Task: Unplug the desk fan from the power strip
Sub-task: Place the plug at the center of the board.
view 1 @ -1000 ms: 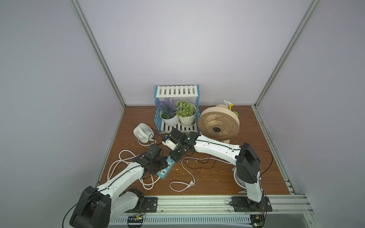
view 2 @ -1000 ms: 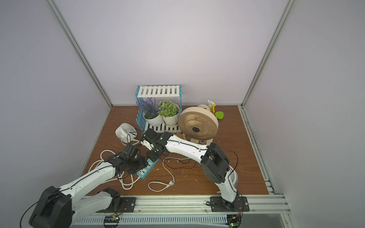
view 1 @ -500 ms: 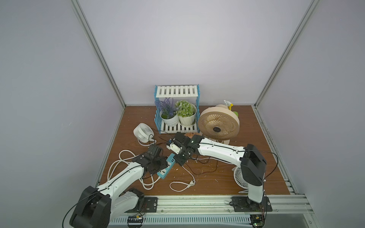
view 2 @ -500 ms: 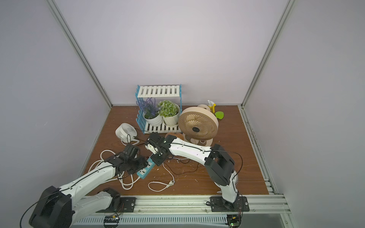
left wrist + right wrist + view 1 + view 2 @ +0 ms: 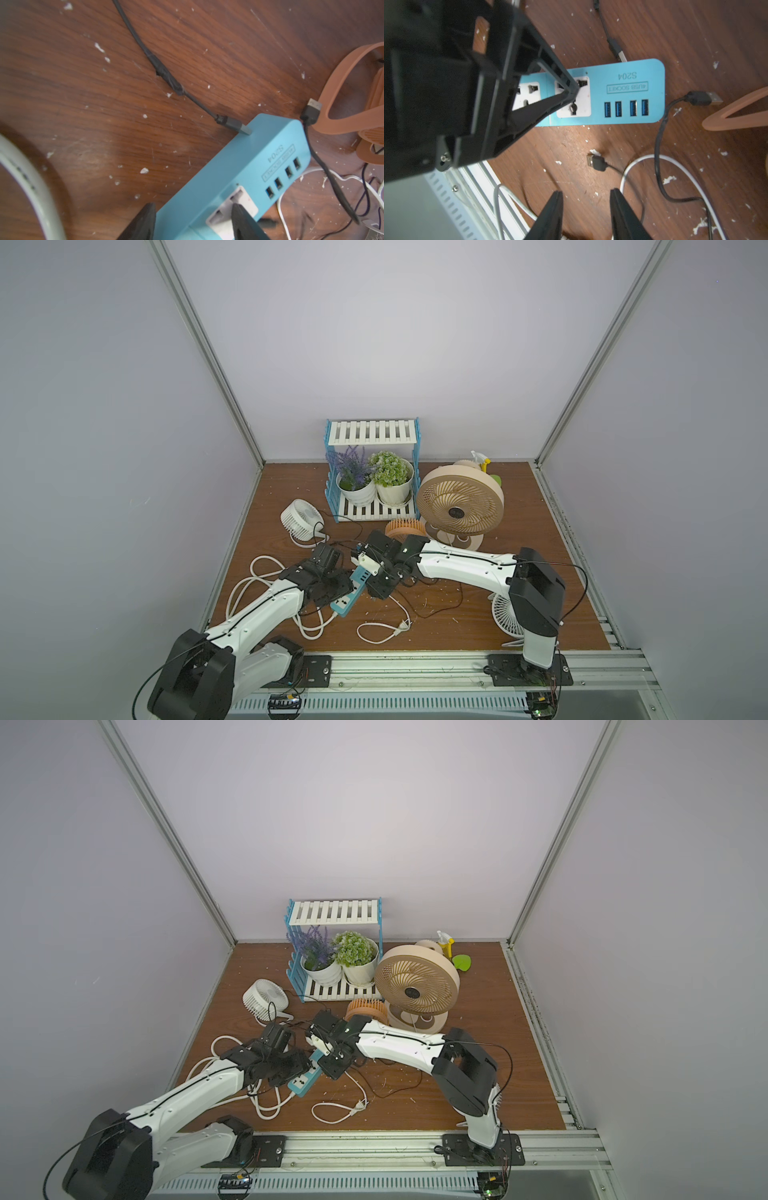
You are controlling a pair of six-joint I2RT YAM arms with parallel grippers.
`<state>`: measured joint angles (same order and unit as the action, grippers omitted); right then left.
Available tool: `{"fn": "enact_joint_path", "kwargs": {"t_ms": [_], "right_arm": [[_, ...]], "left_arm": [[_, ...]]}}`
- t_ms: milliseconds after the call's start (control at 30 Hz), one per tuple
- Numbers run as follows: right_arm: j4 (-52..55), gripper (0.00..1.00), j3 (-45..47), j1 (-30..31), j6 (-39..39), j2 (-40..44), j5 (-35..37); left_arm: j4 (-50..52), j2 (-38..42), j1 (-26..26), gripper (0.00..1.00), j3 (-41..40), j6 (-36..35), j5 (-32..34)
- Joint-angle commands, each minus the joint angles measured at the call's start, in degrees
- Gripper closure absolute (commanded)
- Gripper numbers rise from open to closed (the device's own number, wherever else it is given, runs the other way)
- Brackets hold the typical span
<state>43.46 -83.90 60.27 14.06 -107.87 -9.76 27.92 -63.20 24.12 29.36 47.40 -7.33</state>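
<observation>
The power strip lies flat on the brown surface, left of centre and towards the near edge. All four of its USB ports are empty, and so are all three white socket faces; nothing is plugged in.

My left claw is clamped on the strip, one finger at its edge and the other pressed on a socket face. My right claw has just let go. A second ago it was clenched over the strip's far end; now its jaws stand apart with nothing between them, hovering just right of the strip.

A black USB plug lies loose on the surface beside that claw, apart from the strip. I judge this to be the fan's lead and the unplugging done, though I cannot trace which fan it feeds.

Since the earlier frame my right arm has drawn back, nearer and rightward. The strip has not shifted.
</observation>
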Motion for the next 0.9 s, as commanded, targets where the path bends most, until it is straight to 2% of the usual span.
{"fn": "enact_joint_path", "kwargs": {"t_ms": [0, 167, 300, 433, 567, 700, 867], "right_arm": [[-0.4, 0.51, -1.1, -0.2, -0.2, 3.1, 3.6], [-0.6, 0.48, -0.2, -1.4, 0.2, 8.0, 8.9], [-1.9, 0.48, 3.7, -3.1, 1.7, 15.1, 15.2], [-3.2, 0.48, 9.9, -6.0, 3.8, 24.6, 23.5], [-5.0, 0.43, 17.3, -10.3, 6.7, 35.8, 31.9], [-6.1, 0.42, 23.6, -18.5, 8.7, 45.7, 34.8], [-4.7, 0.42, 29.3, -36.8, 12.4, 54.0, 31.3]], "left_arm": [[6.8, -0.9, 0.2, 0.39, -0.9, -0.7, 3.6], [7.9, 1.3, 0.2, 0.39, -0.3, 0.2, 5.3], [9.8, 5.5, 0.2, 0.37, 0.8, 1.5, 8.9], [12.4, 11.0, 0.1, 0.24, 2.7, 2.6, 14.5], [12.4, 17.1, 0.0, 0.14, 3.3, 3.0, 20.5], [9.5, 20.2, -1.6, 0.01, 5.3, -0.9, 25.5], [7.4, 17.1, -2.8, 0.01, 9.9, -8.2, 33.1]]}}
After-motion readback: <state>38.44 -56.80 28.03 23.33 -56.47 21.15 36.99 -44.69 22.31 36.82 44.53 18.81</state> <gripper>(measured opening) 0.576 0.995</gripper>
